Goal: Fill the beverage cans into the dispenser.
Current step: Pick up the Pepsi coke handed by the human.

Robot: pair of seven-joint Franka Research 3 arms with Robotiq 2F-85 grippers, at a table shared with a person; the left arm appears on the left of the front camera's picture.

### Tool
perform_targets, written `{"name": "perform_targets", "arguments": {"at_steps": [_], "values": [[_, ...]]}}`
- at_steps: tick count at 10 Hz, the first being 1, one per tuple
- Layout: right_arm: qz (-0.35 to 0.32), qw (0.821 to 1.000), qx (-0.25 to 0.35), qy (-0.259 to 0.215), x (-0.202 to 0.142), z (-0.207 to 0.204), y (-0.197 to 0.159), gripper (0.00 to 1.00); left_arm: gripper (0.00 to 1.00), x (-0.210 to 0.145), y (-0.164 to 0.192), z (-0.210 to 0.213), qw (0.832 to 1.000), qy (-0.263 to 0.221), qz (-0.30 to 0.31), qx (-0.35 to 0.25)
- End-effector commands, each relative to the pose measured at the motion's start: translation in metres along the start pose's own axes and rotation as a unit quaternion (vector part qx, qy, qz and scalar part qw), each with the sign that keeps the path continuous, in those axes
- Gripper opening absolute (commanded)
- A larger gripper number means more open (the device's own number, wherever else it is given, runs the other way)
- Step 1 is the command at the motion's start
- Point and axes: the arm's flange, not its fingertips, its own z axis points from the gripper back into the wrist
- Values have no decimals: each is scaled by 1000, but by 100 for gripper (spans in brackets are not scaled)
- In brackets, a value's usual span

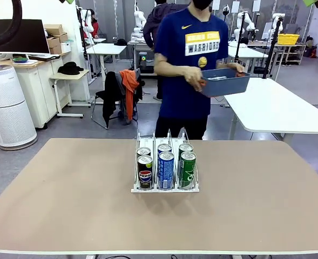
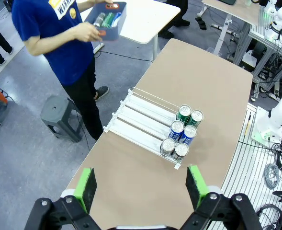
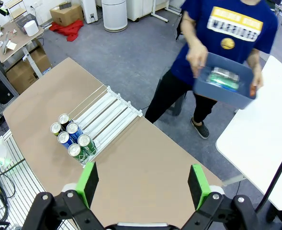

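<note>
The dispenser [image 1: 164, 188] stands mid-table, a white three-lane rack; it also appears as dispenser [image 2: 141, 124] and dispenser [image 3: 105, 120]. Several beverage cans sit at its front end: two dark Pepsi cans [image 1: 144, 171], two blue-and-white cans [image 1: 166, 169], two green cans [image 1: 187, 169]. The same cans [image 2: 182, 136] and cans [image 3: 71, 140] show from above in both wrist views. My left gripper [image 2: 141, 188] hangs open high above the table, holding nothing. My right gripper [image 3: 143, 186] is likewise open and empty, high over the table.
A person in a blue shirt stands at the far side holding a blue bin [image 1: 223, 82] with more cans in it, seen also as bin [image 2: 107, 19] and bin [image 3: 224, 86]. A white table [image 1: 277, 105] stands behind on the right.
</note>
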Motion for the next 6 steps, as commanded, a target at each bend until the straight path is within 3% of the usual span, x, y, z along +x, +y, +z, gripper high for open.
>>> {"name": "perform_targets", "arguments": {"at_steps": [1, 6], "values": [[1, 1000, 2, 0, 0, 0, 2, 100, 100, -1, 0, 0, 1000, -2, 2, 2], [1, 1000, 2, 0, 0, 0, 2, 100, 100, -1, 0, 0, 1000, -2, 2, 2]]}}
